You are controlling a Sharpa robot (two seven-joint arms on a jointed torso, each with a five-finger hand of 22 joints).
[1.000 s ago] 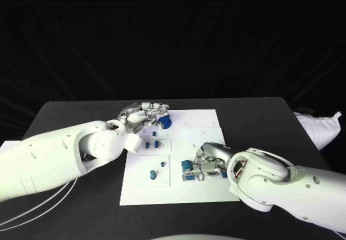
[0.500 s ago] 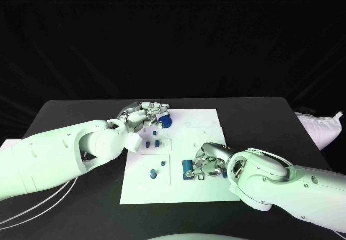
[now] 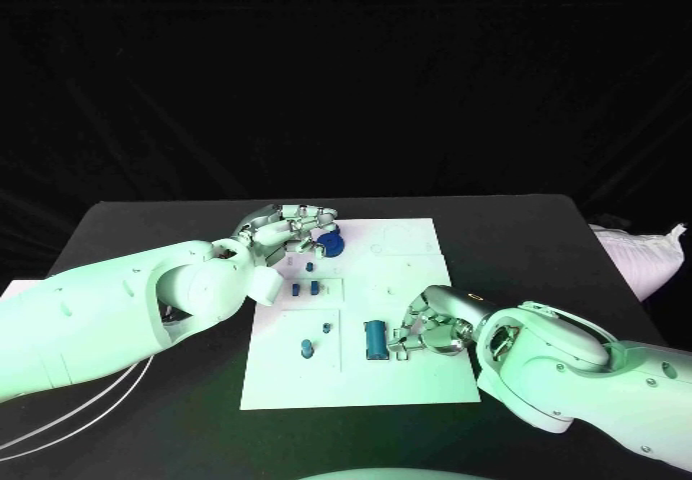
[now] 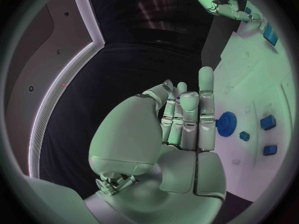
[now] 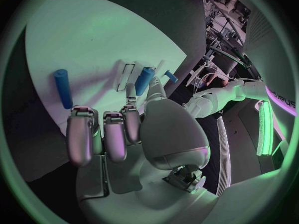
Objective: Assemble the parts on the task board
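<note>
Left hand [image 3: 289, 228] fingers together by the gear [image 3: 330, 243]; right hand [image 3: 428, 328] closed, empty. Peg [image 3: 375, 339] probably rigid, slippery: pinch mid-shaft.

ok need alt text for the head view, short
Two white robot arms reach over a white task board on a black table. The left hand sits at the board's far edge beside a round blue gear. The right hand is near the front, next to a blue cylinder lying flat, with smaller blue parts between them.
</note>
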